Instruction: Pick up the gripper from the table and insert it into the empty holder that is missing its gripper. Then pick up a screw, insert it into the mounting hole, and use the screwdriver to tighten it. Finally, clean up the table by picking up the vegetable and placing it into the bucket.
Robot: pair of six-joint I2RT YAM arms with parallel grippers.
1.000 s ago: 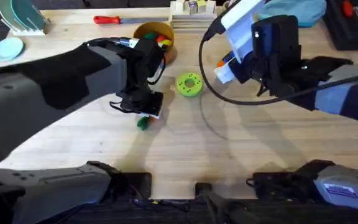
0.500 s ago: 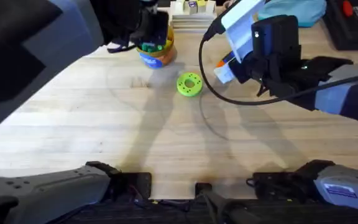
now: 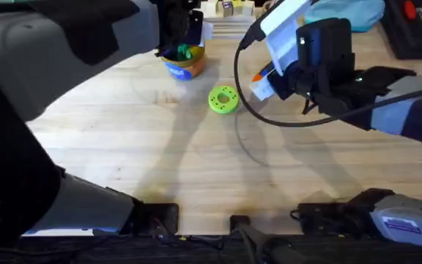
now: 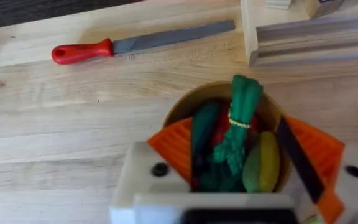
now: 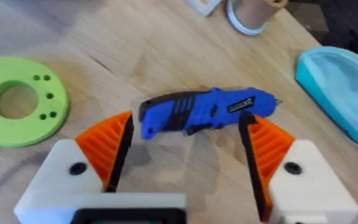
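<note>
My left gripper (image 4: pixel 238 127) hangs open right over the yellow-orange bucket (image 4: pixel 184 104) at the back of the table. The dark green vegetable (image 4: pixel 244 93) lies in the bucket on the toy food, between my orange fingers (image 4: pixel 173 146) but touching neither. From above, the bucket (image 3: pixel 185 67) shows its blue base and green contents. My right gripper (image 5: pixel 188 121) is open, its orange fingers (image 5: pixel 107 146) straddling the blue screwdriver (image 5: pixel 210 106), which lies flat on the wood. The loose gripper, holder and screw are out of view.
A lime-green disc with holes (image 3: pixel 223 100) lies on the table between the two arms. A red-handled tool (image 4: pixel 82 51) and a wooden block (image 4: pixel 303 37) lie behind the bucket. A teal object (image 5: pixel 344 87) sits beyond the screwdriver.
My left arm carried the vegetable from the table's left-middle back to the bucket; it now rests inside with the fingers apart. The right arm has held still.
</note>
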